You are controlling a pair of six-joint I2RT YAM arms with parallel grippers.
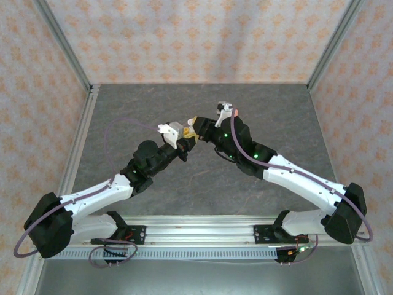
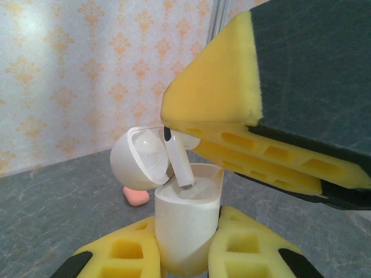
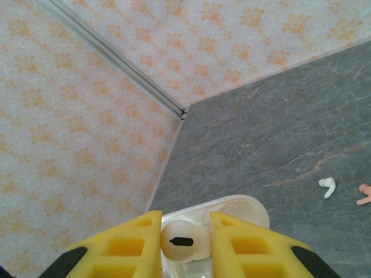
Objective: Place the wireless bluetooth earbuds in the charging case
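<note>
Firmly clamped by the left hand [image 2: 185,253], the white charging case [image 2: 184,223] stands upright, lid flipped open. The right hand [image 3: 184,242] pinches a whitish earbud [image 2: 177,157], its stem tip inside the case's open top. Beyond the case, a second whitish earbud [image 3: 328,186] and a coral-pink earbud [image 3: 365,194] lie on the desk [image 3: 278,133].

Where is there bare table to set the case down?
Bare table at the back-left corner and by the rail. Crowded at centre: left gripper with the case, right gripper with an earbud; loose white earbud and pink earbud nearby.
</note>
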